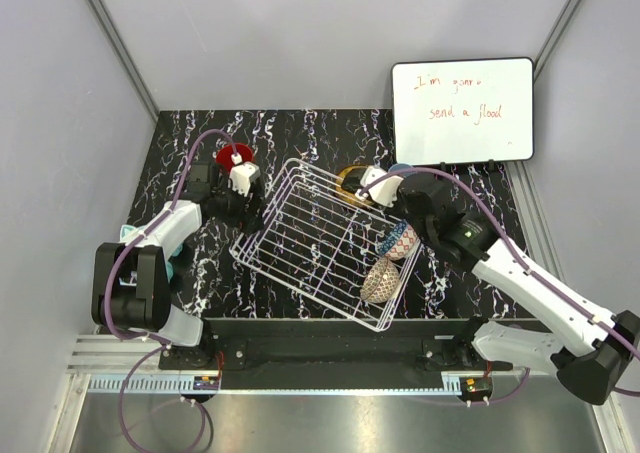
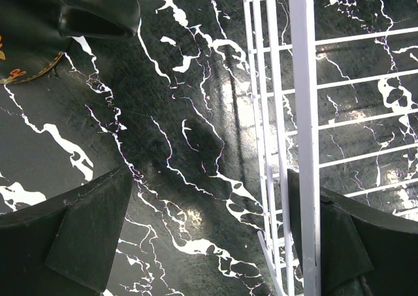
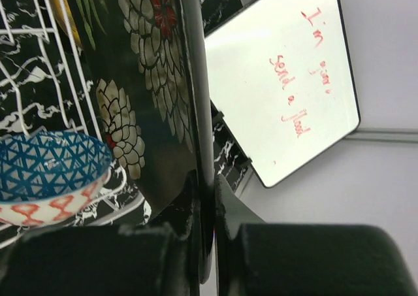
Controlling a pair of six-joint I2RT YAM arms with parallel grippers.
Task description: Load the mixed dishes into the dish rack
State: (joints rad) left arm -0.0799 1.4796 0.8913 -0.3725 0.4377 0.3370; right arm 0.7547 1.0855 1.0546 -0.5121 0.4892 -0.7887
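Your right claw (image 3: 206,204) is pinching the floral saucer (image 3: 150,80) edge-on at the far edge of the dish rack (image 1: 300,223), covering most of the yellow plate (image 1: 349,177) behind. Your left claw (image 2: 209,224) is hanging spread wide over the surface (image 2: 183,113) at the rack's left rim. The blue bowl (image 1: 397,240) and beige-brown bowl (image 1: 380,280) are sitting inside.

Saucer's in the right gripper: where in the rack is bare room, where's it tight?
Free: the middle and left stretch of the dish rack, bare wire from the left gripper to the blue bowl. Crowded: the right end, where it and the beige-brown bowl sit together, right gripper and saucer just beyond.
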